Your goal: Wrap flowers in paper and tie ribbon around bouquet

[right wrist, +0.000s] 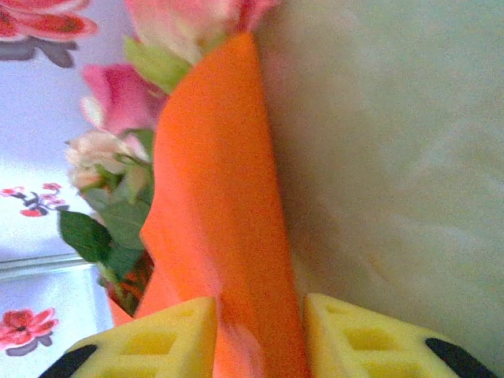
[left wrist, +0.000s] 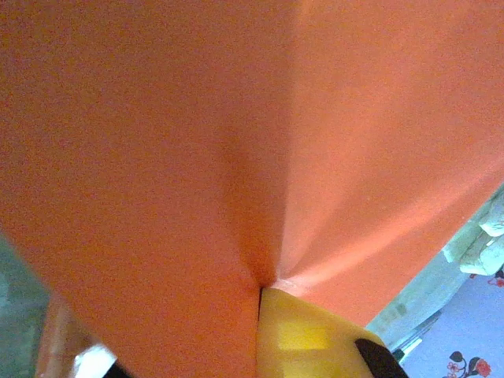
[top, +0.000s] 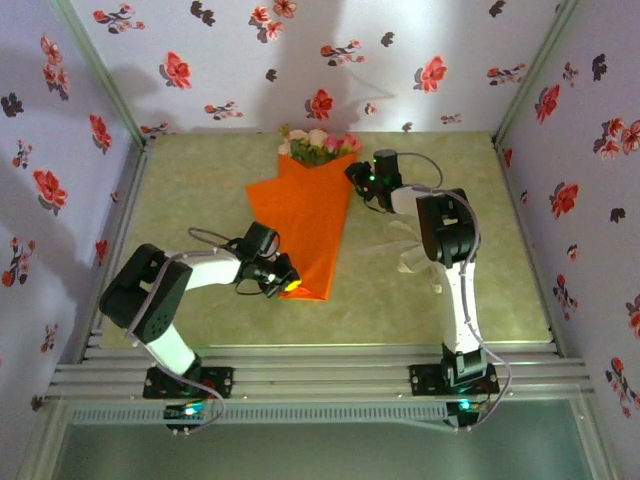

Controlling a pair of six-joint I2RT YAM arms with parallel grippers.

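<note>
A: What is the left gripper [top: 288, 281] doing?

B: It is pressed together on the paper [top: 305, 225] at the narrow near end. In the left wrist view the orange sheet [left wrist: 236, 118] creases down into the pinch, right at a yellow finger [left wrist: 303, 335].

A: And the right gripper [top: 358, 178]?

B: It is partly spread at the far right edge of the paper, just below the flowers [top: 320, 145]. From its wrist camera the gripper [right wrist: 260, 346] straddles a raised orange fold [right wrist: 220, 197] that stands between the two fingers. I cannot tell whether they press it.

A: How does the bouquet look?

B: It is a slim orange cone, smooth and a little glossy. Pink, cream and white blooms and green leaves [right wrist: 118, 94] crowd its wide end. One loose corner of the paper sticks out to the left.

A: Where does it lie, and which way does it point?

B: It lies flat on the tabletop [top: 200, 190], about midway between the arms. Its long axis runs near to far, with the tip near and the blooms toward the far wall. The ribbon [top: 405, 250] lies to the right, beside the right arm, apart from the paper.
</note>
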